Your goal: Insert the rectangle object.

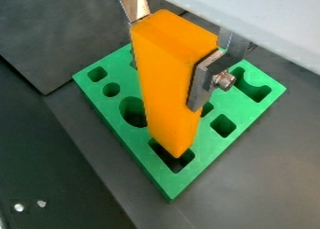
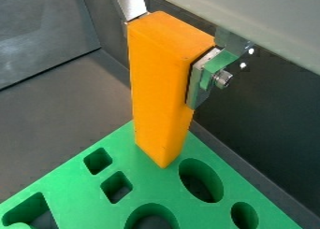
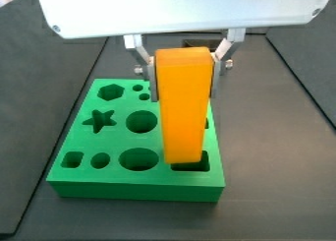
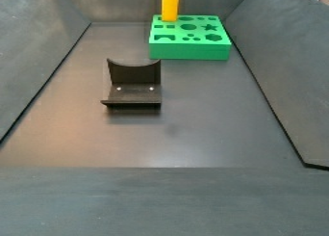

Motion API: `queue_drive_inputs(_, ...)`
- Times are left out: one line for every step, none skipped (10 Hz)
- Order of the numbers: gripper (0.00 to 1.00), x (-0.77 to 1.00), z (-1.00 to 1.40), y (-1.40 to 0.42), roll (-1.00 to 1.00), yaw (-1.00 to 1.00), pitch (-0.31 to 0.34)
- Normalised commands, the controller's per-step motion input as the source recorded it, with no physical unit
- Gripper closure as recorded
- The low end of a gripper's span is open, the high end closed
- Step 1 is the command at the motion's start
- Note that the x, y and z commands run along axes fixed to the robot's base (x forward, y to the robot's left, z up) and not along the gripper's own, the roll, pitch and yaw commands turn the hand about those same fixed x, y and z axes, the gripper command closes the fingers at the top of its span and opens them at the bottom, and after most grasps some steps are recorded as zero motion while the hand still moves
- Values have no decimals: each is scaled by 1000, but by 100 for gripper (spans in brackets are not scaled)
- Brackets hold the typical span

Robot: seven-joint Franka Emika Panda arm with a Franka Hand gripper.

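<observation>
The hand (image 1: 169, 55) is clenched on the upper part of the rectangle object (image 1: 173, 88), its silver fingers (image 1: 207, 78) pressed against opposite faces. The block stands upright below the hand, its lower end just above a rectangular hole at the edge of the green board (image 3: 92, 176). Well apart from the hand, the fixture (image 4: 131, 86) stands on the dark counter (image 4: 167, 182).
</observation>
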Motion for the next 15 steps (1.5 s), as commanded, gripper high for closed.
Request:
queue_drive_inputs(100,0,-654,-349,-34,0,-150)
queue_drive_inputs(100,140,-694,-337,-11,0,-126)
queue_drive_inputs(100,326,-734,-289,0,0,-77)
queue_drive_inputs(100,377,-726,-346,37,0,-44)
queue_drive_inputs(100,366,-751,-331,27,0,-40)
queue_drive_inputs(100,363,-774,-246,33,0,-36)
queue_drive_inputs(100,200,-709,-106,117,0,-4)
queue_drive_inputs(100,0,-537,0,229,91,0)
queue_drive_inputs(100,-34,-414,26,313,77,0)
queue_drive_inputs(100,-34,-366,66,404,29,10)
queue_drive_inputs(100,-11,-317,63,451,17,31)
queue_drive_inputs(100,0,-374,37,433,14,27)
queue_drive_inputs(100,0,-429,0,369,0,20)
queue_drive_inputs(100,0,-449,0,359,0,14)
queue_drive_inputs(100,0,-466,0,309,-46,24)
